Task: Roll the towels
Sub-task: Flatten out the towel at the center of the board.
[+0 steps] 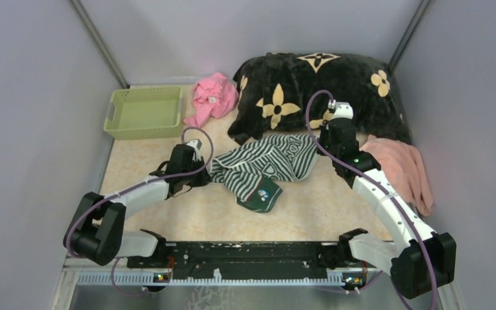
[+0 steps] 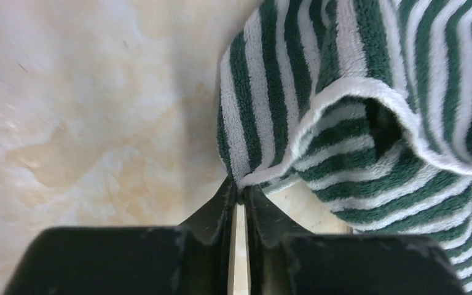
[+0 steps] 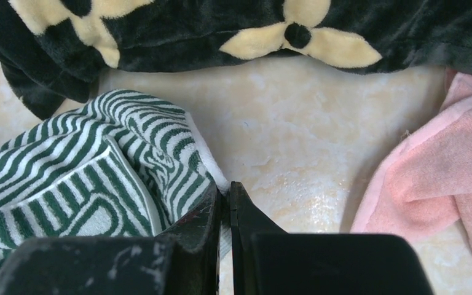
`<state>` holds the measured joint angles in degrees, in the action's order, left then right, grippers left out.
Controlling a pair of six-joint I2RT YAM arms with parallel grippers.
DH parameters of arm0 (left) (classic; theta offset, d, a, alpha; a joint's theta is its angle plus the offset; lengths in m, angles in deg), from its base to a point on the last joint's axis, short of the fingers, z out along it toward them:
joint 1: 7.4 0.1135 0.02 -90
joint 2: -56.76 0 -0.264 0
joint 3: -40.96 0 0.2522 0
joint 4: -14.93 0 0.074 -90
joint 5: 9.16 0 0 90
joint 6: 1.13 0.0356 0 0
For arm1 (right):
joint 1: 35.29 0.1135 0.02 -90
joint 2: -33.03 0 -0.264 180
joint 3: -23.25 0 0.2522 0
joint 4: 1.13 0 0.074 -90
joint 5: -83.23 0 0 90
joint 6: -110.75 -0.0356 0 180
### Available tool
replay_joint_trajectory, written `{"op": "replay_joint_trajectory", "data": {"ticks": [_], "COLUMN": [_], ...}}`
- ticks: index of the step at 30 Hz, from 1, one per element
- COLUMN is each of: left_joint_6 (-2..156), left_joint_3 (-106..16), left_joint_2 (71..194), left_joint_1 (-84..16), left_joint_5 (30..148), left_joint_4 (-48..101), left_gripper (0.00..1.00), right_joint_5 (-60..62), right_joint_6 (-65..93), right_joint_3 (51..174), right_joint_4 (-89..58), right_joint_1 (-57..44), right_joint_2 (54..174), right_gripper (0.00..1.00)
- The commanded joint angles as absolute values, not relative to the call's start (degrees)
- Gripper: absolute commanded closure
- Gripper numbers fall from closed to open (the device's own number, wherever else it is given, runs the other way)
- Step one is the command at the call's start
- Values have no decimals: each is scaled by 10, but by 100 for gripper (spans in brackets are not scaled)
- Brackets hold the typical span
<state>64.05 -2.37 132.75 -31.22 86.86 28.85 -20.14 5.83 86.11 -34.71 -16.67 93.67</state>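
- Plainly, no rolling is done yet: the dark green terry towel with white stripes (image 1: 258,165) lies crumpled and folded over itself in the middle of the worktop (image 1: 168,219), just below the black plush blanket with tan flowers (image 1: 310,84).
- The left hand (image 2: 238,187) pinches this towel's white hem at its left end, fingers almost together.
- The right hand (image 3: 224,187) is pressed together at the same towel's right edge; whether cloth is caught between its fingers cannot be told.
- The plain salmon-pink terry towel (image 1: 400,168) lies bunched at the right of the frame, apart from both hands.
- What likely remains is spreading each towel flat, then rolling both.
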Motion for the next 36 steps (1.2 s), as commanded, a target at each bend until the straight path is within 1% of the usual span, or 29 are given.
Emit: {"op": "replay_joint_trajectory", "data": {"ticks": [1, 2, 6, 9, 14, 16, 21, 23, 25, 26, 29, 30, 31, 32, 36], "left_joint_6": [679, 689, 742, 786, 860, 888, 929, 935, 916, 898, 831, 803, 768, 745, 673], "left_joint_3": [-99, -119, -212, -280, -387, -420, -520, -530, -517, -503, -422, -391, -362, -330, -232], "left_joint_2": [1297, 1281, 1206, 1147, 1064, 1041, 1045, 1047, 1047, 1048, 1039, 1031, 1023, 1013, 975], "left_joint_1": [-311, -310, -307, -308, -307, -307, -308, -308, -307, -308, -308, -308, -308, -308, -309], "left_joint_5": [782, 757, 644, 592, 559, 562, 547, 551, 607, 655, 775, 812, 858, 907, 1072], "left_joint_4": [335, 366, 484, 547, 631, 656, 746, 754, 751, 747, 707, 692, 674, 653, 580], "left_gripper": [95, 100, 100, 100, 100, 100, 100, 100, 100, 100, 100, 99, 96, 94, 84], "right_joint_5": [-232, -239, -266, -270, -249, -236, -219, -230, -252, -271, -319, -334, -352, -368, -390], "right_joint_6": [75, 77, 87, 95, 106, 111, 113, 113, 113, 112, 101, 99, 94, 90, 77], "right_joint_3": [883, 891, 932, 969, 1008, 1017, 1049, 1040, 1023, 1015, 981, 969, 958, 950, 935], "right_joint_4": [-346, -351, -381, -405, -431, -435, -466, -463, -462, -464, -460, -453, -449, -444, -440], "right_joint_1": [-170, -170, -170, -170, -170, -170, -170, -170, -171, -170, -170, -170, -170, -171, -181], "right_joint_2": [910, 907, 892, 877, 830, 811, 784, 778, 785, 794, 822, 830, 842, 851, 889], "right_gripper": [97, 97, 98, 98, 98, 98, 98, 98, 98, 98, 98, 97, 93, 91, 90]}}
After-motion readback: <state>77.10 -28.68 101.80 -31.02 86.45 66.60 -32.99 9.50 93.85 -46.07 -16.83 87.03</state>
